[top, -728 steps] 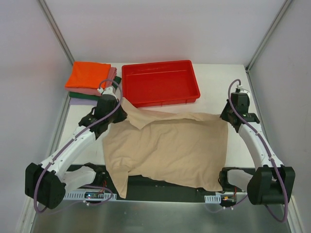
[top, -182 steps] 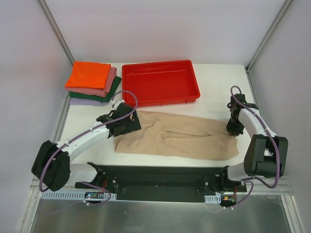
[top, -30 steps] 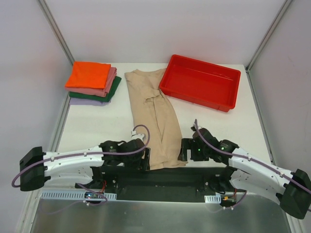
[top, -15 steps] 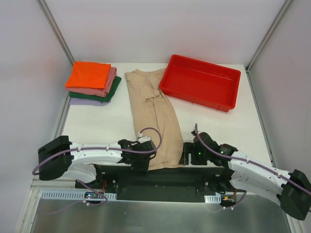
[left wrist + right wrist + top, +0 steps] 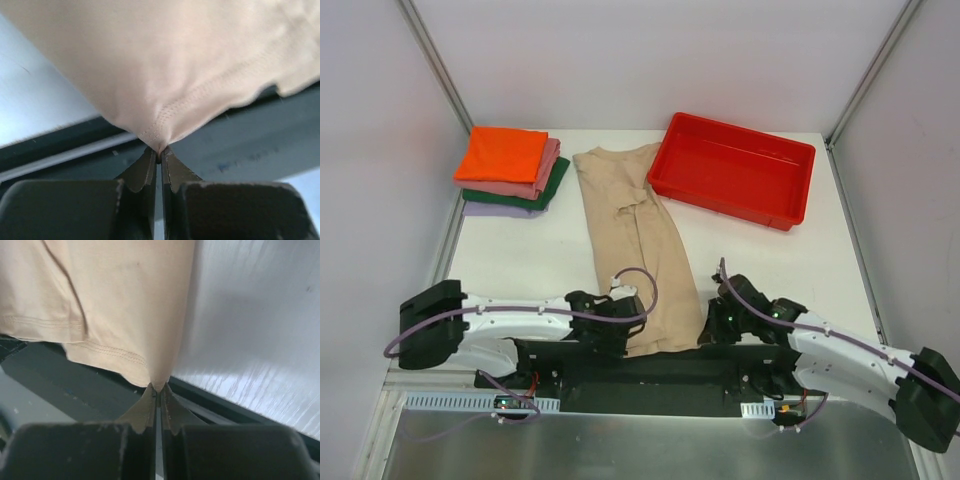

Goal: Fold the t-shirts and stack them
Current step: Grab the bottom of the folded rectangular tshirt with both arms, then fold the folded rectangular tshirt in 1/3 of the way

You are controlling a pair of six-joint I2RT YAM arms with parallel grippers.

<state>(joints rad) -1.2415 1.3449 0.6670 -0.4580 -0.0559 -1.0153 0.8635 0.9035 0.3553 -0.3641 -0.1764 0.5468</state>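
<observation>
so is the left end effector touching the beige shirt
Touching: left wrist view shows the left end effector shut on the beige shirt, hem corner pinched.

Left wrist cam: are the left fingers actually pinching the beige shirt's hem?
Yes, the left gripper is shut on a stitched corner of the beige shirt, whose cloth bunches into the closed tips.

From above, the tips of the left hand (image 5: 159, 156) and right hand (image 5: 158, 390) are buried under the wrists. Wrist cams crop the beige shirt (image 5: 165, 55) badly. And the orange shirt (image 5: 502, 153) covers most of the folded shirts (image 5: 552, 182) under it.
</observation>
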